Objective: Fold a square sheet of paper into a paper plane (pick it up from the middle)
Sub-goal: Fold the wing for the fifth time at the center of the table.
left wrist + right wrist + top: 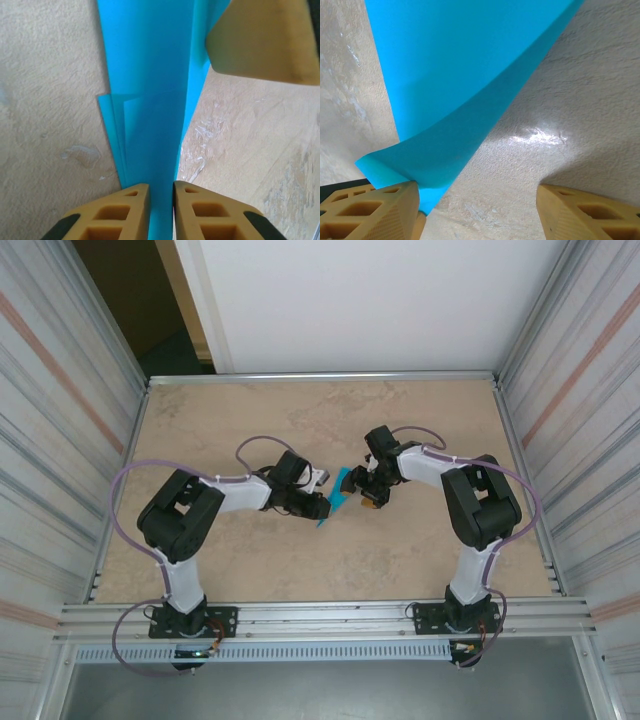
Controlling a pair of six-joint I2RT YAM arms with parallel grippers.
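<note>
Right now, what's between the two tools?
The folded turquoise paper, in the top view, reaching from the left tool to the right tool.

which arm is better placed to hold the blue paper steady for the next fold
Left, probably. The left gripper has its fingers closed on the folded blue paper, so it already controls it. The right gripper stands open, with the paper against just one finger.

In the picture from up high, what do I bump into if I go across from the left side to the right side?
left arm → left gripper → folded blue paper → right gripper → right arm
</note>
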